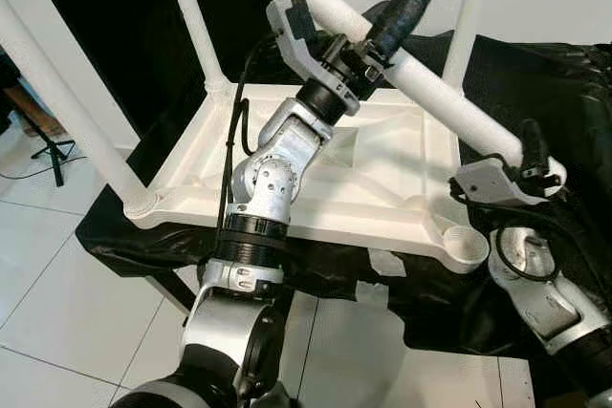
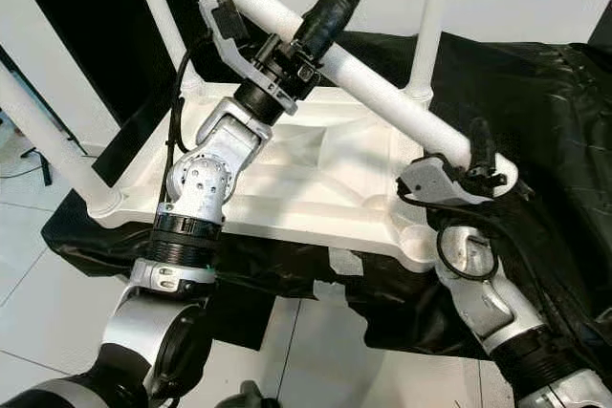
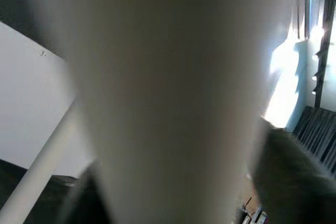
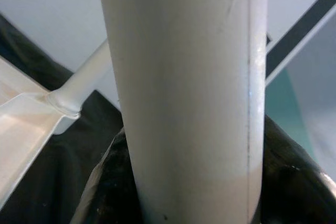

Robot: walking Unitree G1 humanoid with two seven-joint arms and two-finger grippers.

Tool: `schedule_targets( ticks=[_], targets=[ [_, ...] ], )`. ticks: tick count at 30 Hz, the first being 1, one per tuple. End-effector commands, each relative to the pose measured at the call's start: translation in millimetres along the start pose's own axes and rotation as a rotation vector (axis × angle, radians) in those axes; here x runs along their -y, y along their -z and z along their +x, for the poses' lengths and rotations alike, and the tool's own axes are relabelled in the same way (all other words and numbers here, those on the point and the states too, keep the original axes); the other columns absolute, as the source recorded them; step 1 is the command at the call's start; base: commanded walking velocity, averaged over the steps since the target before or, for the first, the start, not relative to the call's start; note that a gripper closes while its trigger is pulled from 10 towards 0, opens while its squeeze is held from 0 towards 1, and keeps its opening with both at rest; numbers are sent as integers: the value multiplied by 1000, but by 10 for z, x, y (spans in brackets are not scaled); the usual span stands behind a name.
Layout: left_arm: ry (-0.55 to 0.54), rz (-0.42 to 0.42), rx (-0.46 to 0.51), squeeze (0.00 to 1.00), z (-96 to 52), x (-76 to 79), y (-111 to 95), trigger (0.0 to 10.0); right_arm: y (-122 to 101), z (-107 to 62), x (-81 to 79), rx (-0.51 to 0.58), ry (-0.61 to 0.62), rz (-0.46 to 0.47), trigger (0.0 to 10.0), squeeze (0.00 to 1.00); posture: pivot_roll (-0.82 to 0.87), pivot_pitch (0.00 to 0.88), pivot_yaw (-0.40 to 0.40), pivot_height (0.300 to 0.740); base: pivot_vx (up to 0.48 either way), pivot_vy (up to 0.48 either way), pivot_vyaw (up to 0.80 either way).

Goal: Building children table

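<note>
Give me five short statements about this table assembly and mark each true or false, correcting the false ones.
1. The tabletop lies upside down, underside facing up. True.
2. All four legs are already fitted. False: three legs stand in corner sockets, and the near right socket is empty.
3. Both grippers hold the loose leg. True: the left gripper grips it near its upper end, the right gripper near its lower end.
4. The loose leg stands upright. False: it is tilted, sloping down toward the robot's right.
5. The tabletop rests on bare floor tiles. False: it sits on a surface covered with black sheeting.
</note>
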State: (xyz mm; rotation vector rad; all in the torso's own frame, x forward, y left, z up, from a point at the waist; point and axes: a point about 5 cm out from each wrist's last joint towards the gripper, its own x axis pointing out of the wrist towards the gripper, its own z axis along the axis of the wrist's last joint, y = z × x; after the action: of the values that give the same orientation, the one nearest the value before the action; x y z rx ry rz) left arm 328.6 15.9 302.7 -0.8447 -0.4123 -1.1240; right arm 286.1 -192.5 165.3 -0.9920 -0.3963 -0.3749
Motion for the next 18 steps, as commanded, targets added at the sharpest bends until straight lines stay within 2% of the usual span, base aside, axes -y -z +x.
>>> schedule_targets(
  ticks=[1, 4, 5, 7, 8, 9, 10, 11, 12, 13, 14, 17, 18],
  targets=[
    [112, -162, 58, 0, 172, 305, 254, 0, -106, -150, -146, 90, -61, -54, 0, 0, -11, 0, 94, 740, 0, 0, 0],
    [116, -176, 67, 0, 143, 296, 248, 0, -167, -142, -167, 109, -43, -58, 0, 0, -13, 0, 96, 740, 0, 0, 0],
    [117, -186, 68, 0, 138, 293, 238, 0, -179, -131, -190, 111, -52, -58, 2588, 0, -13, 0, 96, 740, 0, 0, 0],
    [117, -186, 68, 0, 138, 293, 238, 0, -179, -131, -190, 111, -52, -58, 2588, 0, -13, 0, 96, 740, 0, 0, 0],
    [121, -188, 68, 0, 135, 292, 227, 0, -184, -112, -214, 98, -70, -38, 10000, 0, -11, 0, 95, 740, 0, 0, 0],
    [126, -186, 66, 0, 130, 289, 217, 0, -181, -88, -256, 49, -118, 28, 10000, 0, -7, 0, 93, 740, 0, 0, 0],
    [126, -186, 66, 0, 130, 289, 217, 0, -181, -88, -256, 49, -118, 28, 10000, 0, -7, 0, 93, 740, 0, 0, 0],
    [127, -185, 64, 0, 125, 285, 212, 0, -190, -74, -293, 4, -170, 106, 10000, 0, -7, 0, 93, 740, 0, 0, 0],
    [128, -181, 60, 0, 114, 278, 212, 0, -270, -75, -330, -11, -261, 218, 10000, 945, -8, 0, 92, 740, 0, 0, 0],
    [128, -181, 60, 0, 114, 278, 212, 0, -270, -75, -330, -11, -261, 218, 10000, 945, -8, 0, 92, 740, 0, 0, 0],
    [125, -176, 52, 0, 98, 268, 218, 0, -401, -83, -324, 36, -339, 260, 10000, 1000, -8, 0, 90, 740, 0, 0, 0],
    [122, -173, 46, 0, 85, 258, 227, 0, -501, -95, -309, 70, -396, 282, 10000, 1000, -10, 0, 89, 740, 0, 0, 0],
    [120, -162, 35, 0, 72, 251, 243, 0, -581, -110, -298, 88, -458, 301, 10000, 1000, -11, 0, 89, 740, 0, 0, 0]
  ],
)
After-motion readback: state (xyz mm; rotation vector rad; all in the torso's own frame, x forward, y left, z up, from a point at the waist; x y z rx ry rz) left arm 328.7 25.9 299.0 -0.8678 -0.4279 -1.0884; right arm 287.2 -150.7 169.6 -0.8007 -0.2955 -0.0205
